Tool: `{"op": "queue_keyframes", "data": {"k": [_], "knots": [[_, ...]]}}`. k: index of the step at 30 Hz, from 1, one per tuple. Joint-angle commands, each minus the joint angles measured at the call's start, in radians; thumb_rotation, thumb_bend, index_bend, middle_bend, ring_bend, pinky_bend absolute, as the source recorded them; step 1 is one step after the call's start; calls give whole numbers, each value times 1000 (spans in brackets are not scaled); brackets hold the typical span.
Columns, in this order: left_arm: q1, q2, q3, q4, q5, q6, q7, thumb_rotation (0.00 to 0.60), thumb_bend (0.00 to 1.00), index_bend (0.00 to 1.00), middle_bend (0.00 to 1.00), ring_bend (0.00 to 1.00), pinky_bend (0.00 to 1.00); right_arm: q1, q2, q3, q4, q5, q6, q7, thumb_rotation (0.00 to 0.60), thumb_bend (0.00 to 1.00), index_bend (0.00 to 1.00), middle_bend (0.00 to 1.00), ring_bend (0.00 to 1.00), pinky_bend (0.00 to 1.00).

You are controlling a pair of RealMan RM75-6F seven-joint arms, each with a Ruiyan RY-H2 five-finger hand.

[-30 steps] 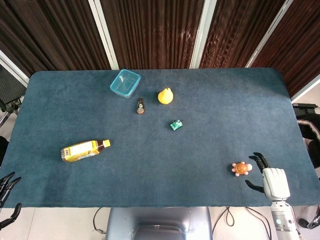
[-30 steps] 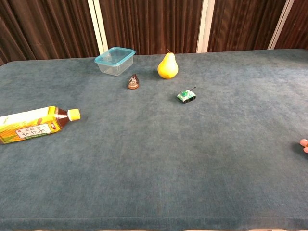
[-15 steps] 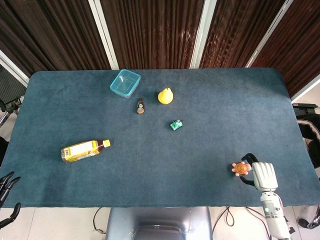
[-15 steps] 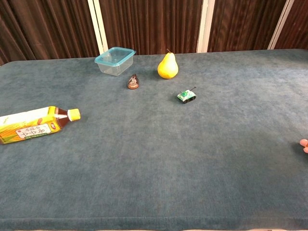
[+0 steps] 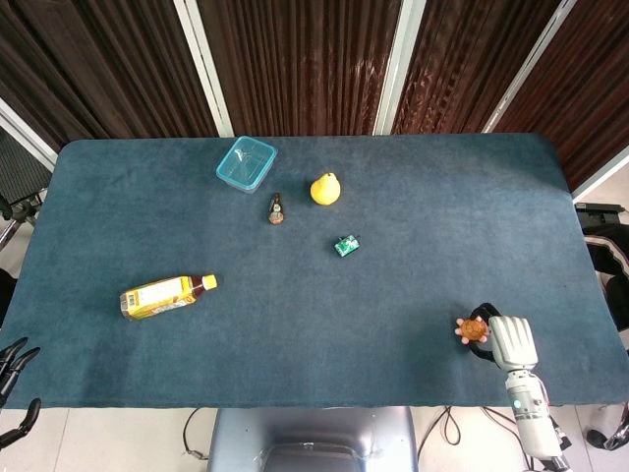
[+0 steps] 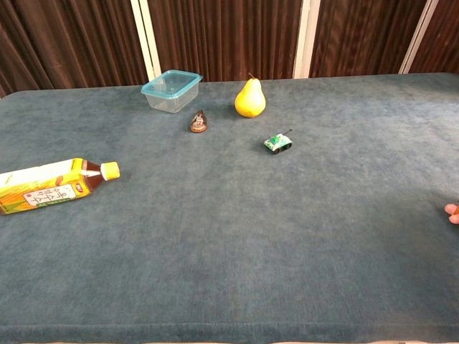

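Observation:
A small orange and pink turtle toy [image 5: 473, 330] lies near the table's front right edge; only its pink edge [image 6: 452, 212] shows at the right border of the chest view. My right hand [image 5: 509, 339] is against the toy's right side, with dark fingers curled round it above and below, gripping it on the cloth. My left hand [image 5: 11, 376] hangs off the table's front left corner, fingers apart and holding nothing. It does not show in the chest view.
On the blue cloth table [image 5: 413, 246] lie a tea bottle [image 5: 165, 294] on its side at the left, a clear teal-rimmed box [image 5: 246, 163], a small brown figure [image 5: 276, 209], a yellow pear [image 5: 325, 188] and a green toy tank [image 5: 346, 246].
My right hand has slid left up to the turtle toy and its fingers have curled in round it. The toy's edge has shifted slightly in the chest view.

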Motion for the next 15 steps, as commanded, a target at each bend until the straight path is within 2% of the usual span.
{"op": "queue_keyframes", "data": {"k": [1,5,6,7,9,15], "knots": [[0,0,0,1,1,0,0,600,470,105,0,79,383,4,-15,-1,25,-3,-2,24,600,562,609,490,1000,1000],[1,-1,1,2,3,2,2,600,470,105,0,79,382,4,-30,-3,59,-14,13,56,600,832,687,546,1000,1000],[1,-1,1,2,2,1,2,600,469,105,0,79,382,4,-34,-3,68,-19,21,63,600,931,738,576,1000,1000],[1,-1,1,2,2,1,2,600,469,105,0,78,382,4,-40,-3,80,-25,32,72,600,969,769,594,1000,1000],[1,-1,0,2,1,2,1,600,469,105,0,78,382,2,-50,-5,105,-33,46,83,600,1000,830,639,1000,1000],[2,-1,1,1,2,3,4,600,470,105,0,78,383,-4,-87,-2,171,-54,111,107,600,1000,874,742,1000,1000]]}}
